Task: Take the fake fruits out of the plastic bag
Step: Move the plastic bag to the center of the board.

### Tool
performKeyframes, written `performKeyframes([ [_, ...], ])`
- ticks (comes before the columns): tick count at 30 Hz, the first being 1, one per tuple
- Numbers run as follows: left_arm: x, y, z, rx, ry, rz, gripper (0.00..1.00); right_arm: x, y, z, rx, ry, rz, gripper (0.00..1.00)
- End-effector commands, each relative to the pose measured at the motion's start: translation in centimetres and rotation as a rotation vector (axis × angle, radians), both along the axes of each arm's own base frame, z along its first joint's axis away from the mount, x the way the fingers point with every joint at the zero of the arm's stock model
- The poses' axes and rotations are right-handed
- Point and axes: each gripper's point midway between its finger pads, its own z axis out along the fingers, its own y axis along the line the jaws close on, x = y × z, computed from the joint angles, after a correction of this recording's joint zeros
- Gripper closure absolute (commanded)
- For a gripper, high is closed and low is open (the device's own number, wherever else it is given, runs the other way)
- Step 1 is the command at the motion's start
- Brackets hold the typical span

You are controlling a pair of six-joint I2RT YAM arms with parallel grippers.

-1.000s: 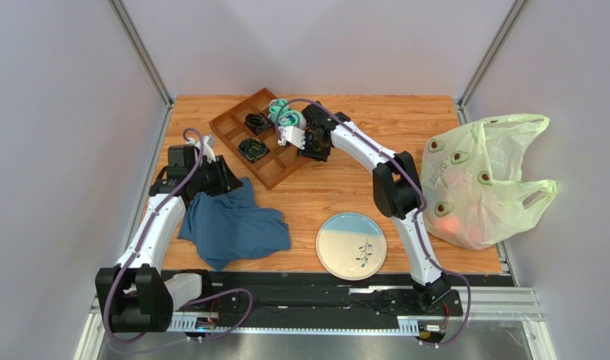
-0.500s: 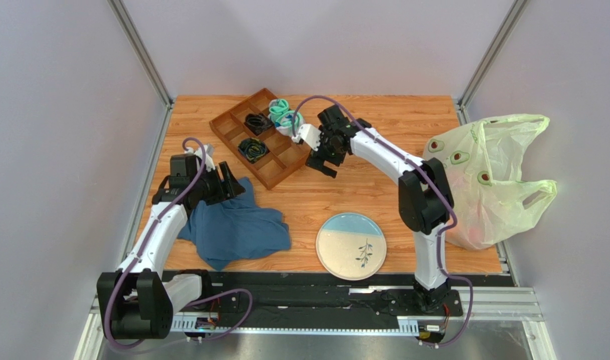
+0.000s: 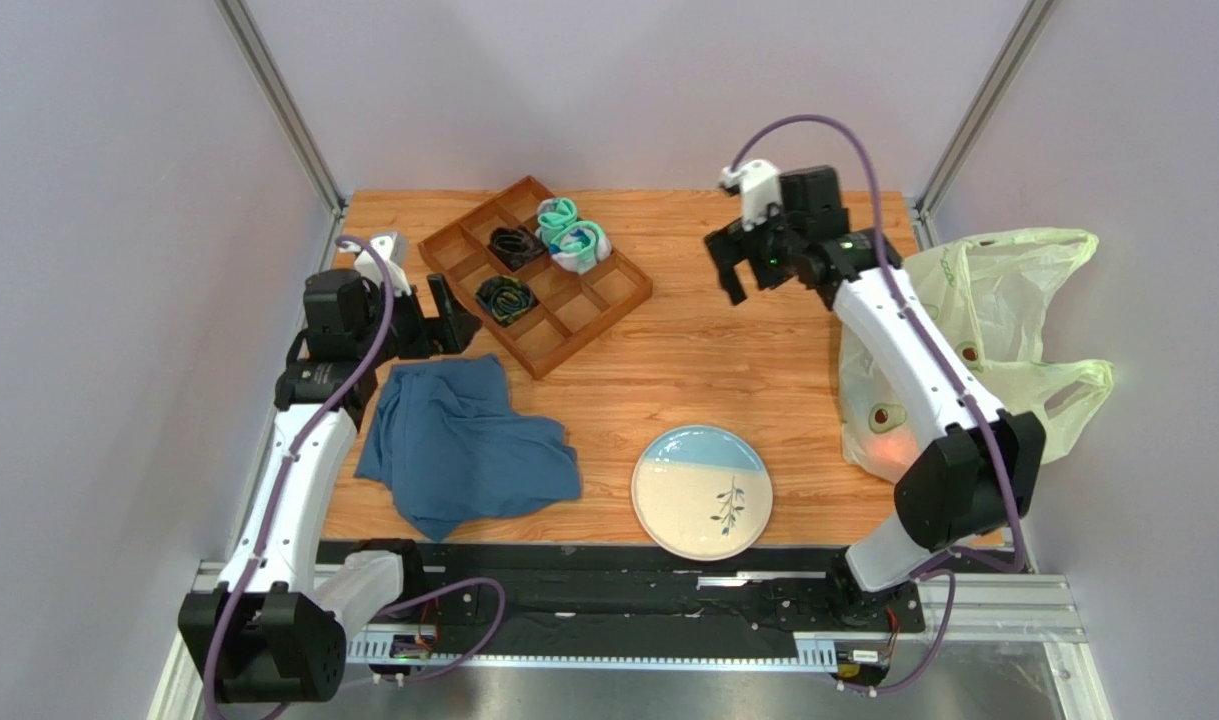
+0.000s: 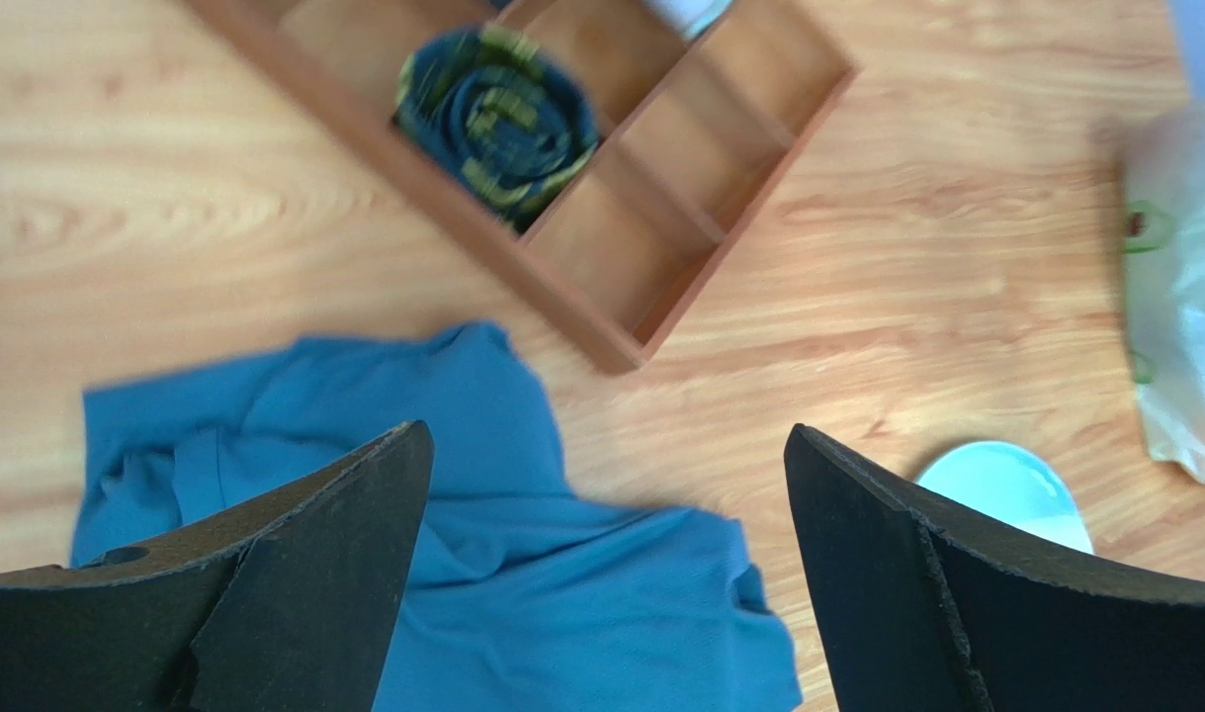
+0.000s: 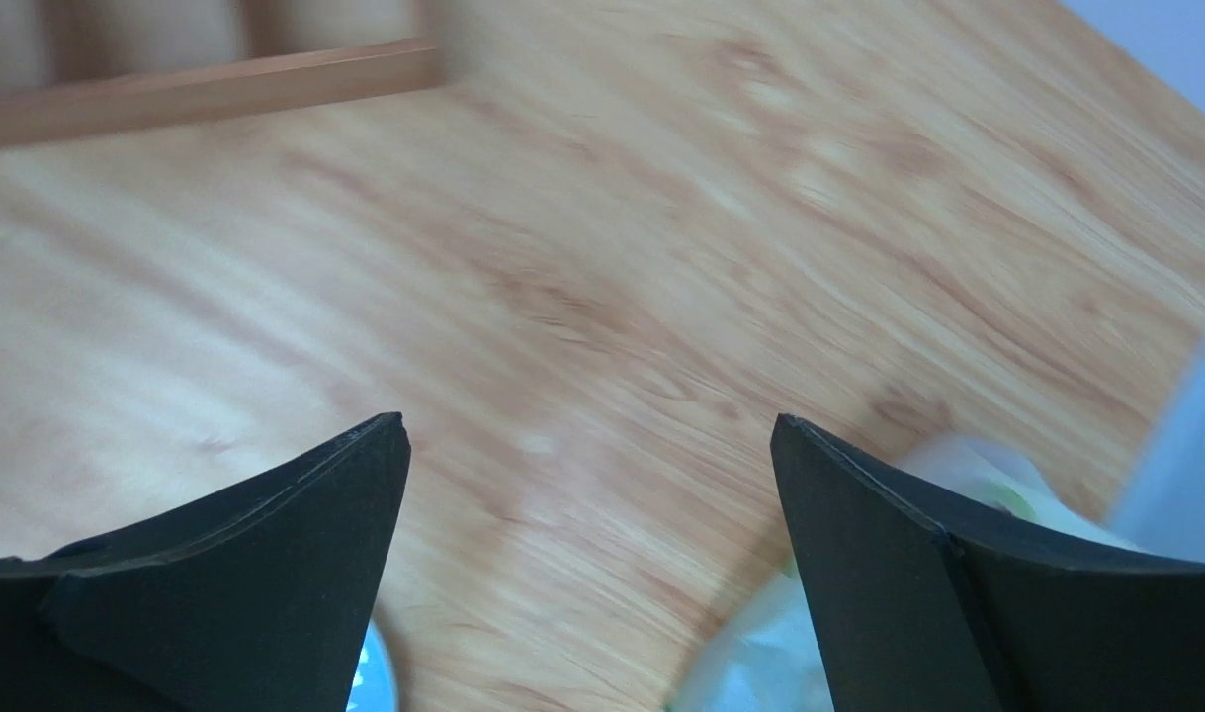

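The plastic bag (image 3: 1021, 338), pale yellow-green with loop handles, lies at the table's right edge. A reddish-orange glow (image 3: 889, 450) low in its near corner is one of the fake fruits; the others are hidden by the film. My right gripper (image 3: 743, 270) hovers open and empty over bare wood left of the bag. In the right wrist view, the right gripper (image 5: 589, 423) has the bag's edge (image 5: 757, 660) just below its right finger. My left gripper (image 3: 447, 320) is open and empty above the blue cloth's far edge; the left wrist view also shows the left gripper (image 4: 605, 433).
A wooden divided tray (image 3: 563, 308) holds rolled socks (image 3: 572, 236) at the back left. A dark blue cloth (image 3: 465, 450) lies crumpled at the front left. A blue and cream plate (image 3: 702, 492) sits at front centre. Metal frame posts stand at the back corners.
Both grippers have opened wide. The right arm has swung from the tray across to the right, toward the bag. The left gripper has drawn back off the cloth.
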Motion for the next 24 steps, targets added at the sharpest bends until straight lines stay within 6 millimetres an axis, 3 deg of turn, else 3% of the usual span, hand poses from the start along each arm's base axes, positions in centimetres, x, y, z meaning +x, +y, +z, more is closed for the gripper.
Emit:
performKeyframes([
  [1, -0.8, -2.6, 6.1, -0.051, -0.174, -0.171, 0.02, 2.2, -10.5, 2.3, -0.034, -0.109, -0.373, 0.00],
  [4, -1.1, -3.7, 7.4, -0.096, -0.191, -0.225, 0.01, 1.6, -17.1, 2.9, -0.102, -0.147, -0.559, 0.01],
  [7, -1.1, -4.6, 8.3, -0.120, -0.186, -0.274, 0.01, 0.5, -21.7, 3.9, -0.101, -0.157, -0.714, 0.03],
  [10, -1.3, -6.2, 9.1, -0.138, -0.187, -0.334, 0.01, -0.6, -23.7, 5.3, -0.072, -0.181, -0.800, 0.04],
  [12, -1.3, -6.8, 9.5, -0.145, -0.188, -0.356, 0.01, -1.0, -23.8, 6.1, -0.053, -0.188, -0.809, 0.05],
  [16, -0.8, -7.8, 11.0, -0.148, -0.202, -0.397, 0.01, -3.8, -25.0, 7.4, -0.062, -0.185, -0.901, 0.09],
  [18, -0.7, -8.2, 11.4, -0.140, -0.204, -0.415, 0.01, -4.6, -26.2, 8.0, -0.034, -0.202, -0.986, 0.15],
  [22, 0.3, -8.5, 11.8, -0.119, -0.207, -0.417, 0.01, -6.5, -31.4, 8.6, 0.023, -0.199, -1.231, 0.25],
  [24, 0.5, -8.6, 11.6, -0.123, -0.191, -0.425, 0.01, -6.2, -33.5, 7.4, 0.038, -0.159, -1.302, 0.25],
])
